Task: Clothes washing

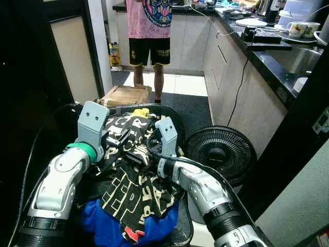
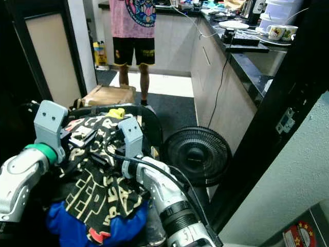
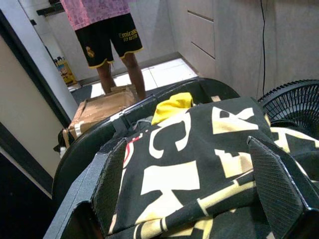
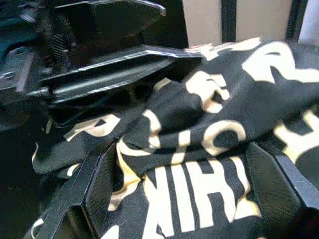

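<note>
Grippers: left gripper (image 1: 119,139), right gripper (image 1: 138,154), both straddling one black lettered garment (image 1: 128,185).

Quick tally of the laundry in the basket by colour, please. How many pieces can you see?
Black with cream letters: 1
Blue: 1
Yellow: 1
Total: 3 visible; more may lie hidden underneath in the basket.
</note>
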{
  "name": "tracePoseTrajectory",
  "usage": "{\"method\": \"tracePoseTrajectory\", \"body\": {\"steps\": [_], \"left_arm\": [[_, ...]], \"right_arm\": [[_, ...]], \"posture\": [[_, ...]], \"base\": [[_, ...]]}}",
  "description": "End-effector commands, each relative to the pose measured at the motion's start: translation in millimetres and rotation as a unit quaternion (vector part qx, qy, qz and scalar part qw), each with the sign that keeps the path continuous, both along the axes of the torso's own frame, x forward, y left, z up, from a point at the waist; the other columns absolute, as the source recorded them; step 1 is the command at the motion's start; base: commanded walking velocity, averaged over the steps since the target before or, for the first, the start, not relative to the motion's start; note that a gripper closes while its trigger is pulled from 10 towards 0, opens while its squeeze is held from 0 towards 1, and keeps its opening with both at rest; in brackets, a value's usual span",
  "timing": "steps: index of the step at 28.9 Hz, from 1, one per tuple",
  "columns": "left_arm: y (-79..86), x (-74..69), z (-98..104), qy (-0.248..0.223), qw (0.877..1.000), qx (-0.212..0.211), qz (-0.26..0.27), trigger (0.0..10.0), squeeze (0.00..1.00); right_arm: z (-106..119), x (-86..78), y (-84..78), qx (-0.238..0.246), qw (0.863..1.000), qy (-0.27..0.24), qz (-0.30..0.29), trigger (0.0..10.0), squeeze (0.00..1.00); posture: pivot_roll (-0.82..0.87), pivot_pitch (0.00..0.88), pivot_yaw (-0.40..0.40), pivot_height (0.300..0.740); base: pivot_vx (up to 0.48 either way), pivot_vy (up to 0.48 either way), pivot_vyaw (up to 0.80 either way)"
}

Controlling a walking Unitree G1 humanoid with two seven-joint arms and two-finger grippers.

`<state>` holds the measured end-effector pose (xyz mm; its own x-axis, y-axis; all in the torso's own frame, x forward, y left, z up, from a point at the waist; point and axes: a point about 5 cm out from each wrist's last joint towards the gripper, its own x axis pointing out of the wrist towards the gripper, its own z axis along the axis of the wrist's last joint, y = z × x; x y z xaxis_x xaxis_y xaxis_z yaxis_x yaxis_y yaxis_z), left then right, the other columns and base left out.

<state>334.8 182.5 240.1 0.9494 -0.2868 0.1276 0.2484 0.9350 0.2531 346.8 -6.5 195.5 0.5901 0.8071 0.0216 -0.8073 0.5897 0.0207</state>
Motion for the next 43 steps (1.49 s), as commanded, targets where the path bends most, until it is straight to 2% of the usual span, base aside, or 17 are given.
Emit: {"method": "tracePoseTrajectory", "body": {"steps": [1,2,3,4,16,21,23,43], "left_arm": [[0.9,-1.6,-5.7,0.014,1.000,0.004,-0.001,10.0,0.00],[0.9,-1.5,-5.7,0.014,1.000,0.005,-0.001,10.0,0.00],[0.9,-1.5,-5.7,0.014,1.000,0.005,-0.001,10.0,0.00],[0.6,-1.3,-5.5,0.013,1.000,0.006,-0.002,10.0,0.00],[1.1,-1.6,-4.4,0.013,1.000,0.010,-0.002,10.0,0.00],[1.7,-1.4,-3.4,0.007,1.000,0.010,0.002,10.0,0.00],[2.3,-0.9,-1.8,0.001,1.000,0.006,0.008,10.0,0.00],[5.4,-0.2,4.4,-0.017,1.000,-0.004,0.024,10.0,0.00]], "right_arm": [[-3.4,-3.6,0.5,-0.025,0.999,-0.033,0.003,10.0,0.00],[-5.9,-5.5,-0.1,-0.074,0.994,-0.086,0.003,10.0,0.00],[-5.9,-5.5,-0.1,-0.074,0.994,-0.086,0.003,10.0,0.00],[-13.5,-11.3,0.6,-0.142,0.979,-0.146,0.023,10.0,0.00],[-18.5,-18.0,1.6,-0.174,0.969,-0.170,0.030,10.0,0.00],[-17.0,-14.5,-0.5,-0.154,0.978,-0.142,0.021,10.0,0.00],[-14.1,-10.9,-2.7,-0.133,0.983,-0.129,0.007,0.0,0.00],[-7.2,-7.7,-5.9,-0.115,0.984,-0.134,-0.005,0.0,0.00]], "posture": [[0.00,0.053,0.000,0.740],[0.00,0.052,0.001,0.740],[0.00,0.052,0.001,0.740],[0.00,0.051,0.000,0.740],[0.00,0.058,0.003,0.740],[0.00,0.061,0.001,0.740],[0.00,0.063,-0.001,0.740],[0.00,0.063,-0.004,0.740]], "base": [[0.000,0.000,0.00],[0.000,0.000,0.00],[0.000,0.000,0.00],[0.000,0.000,0.00],[0.000,0.000,0.00],[0.000,0.000,0.00],[0.000,0.000,0.00],[0.000,0.000,0.00]]}}
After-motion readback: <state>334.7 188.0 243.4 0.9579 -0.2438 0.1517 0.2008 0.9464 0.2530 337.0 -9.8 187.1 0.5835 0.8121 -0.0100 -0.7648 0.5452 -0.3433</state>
